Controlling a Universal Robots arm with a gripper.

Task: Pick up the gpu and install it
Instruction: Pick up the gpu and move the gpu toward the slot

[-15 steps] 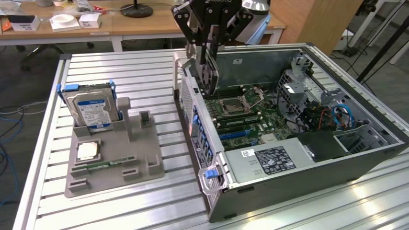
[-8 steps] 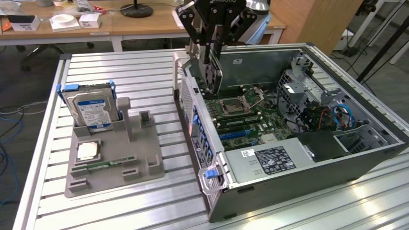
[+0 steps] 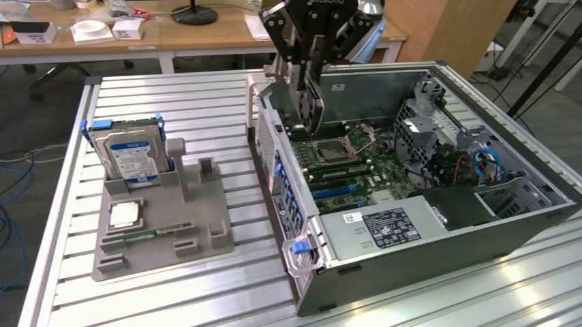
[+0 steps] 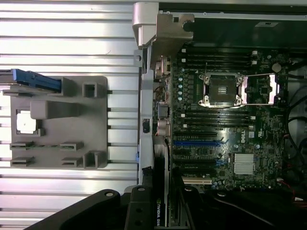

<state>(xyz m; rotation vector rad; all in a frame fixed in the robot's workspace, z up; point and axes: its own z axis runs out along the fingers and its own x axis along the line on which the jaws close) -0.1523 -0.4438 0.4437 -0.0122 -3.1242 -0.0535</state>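
My gripper [image 3: 311, 73] hangs at twelve o'clock in the exterior view, over the open computer case [image 3: 509, 126]. Its jaws are drawn partway in and clamped on the gpu [image 3: 314, 105], so the card is held and off the table. The card hangs upright and on edge, its flat faces turned toward nine and three o'clock, and its lower edge is well above the motherboard [image 3: 364, 174], near the case's rear wall. That edge does not touch the board. From my wrist camera I look straight down the card's thin edge. One of my dark fingers [image 4: 139, 206] is pressed to each side of it, and white lettering runs along the card between them. Beyond it lie the expansion slots, among them a blue slot [image 4: 196, 142] and a white slot [image 4: 196, 181], and the card is seated in neither. Inside the case at five o'clock from the socket sits the grey power supply [image 3: 386, 228] with its label. Well apart, at nine o'clock from the case, a grey fixture tray [image 3: 204, 225] rests on the ribbed aluminium table [image 3: 182, 95]. A hard drive [image 3: 127, 157] stands upright at the tray's twelve o'clock end, and a square processor chip [image 3: 123, 214] lies flat at six o'clock from the drive.
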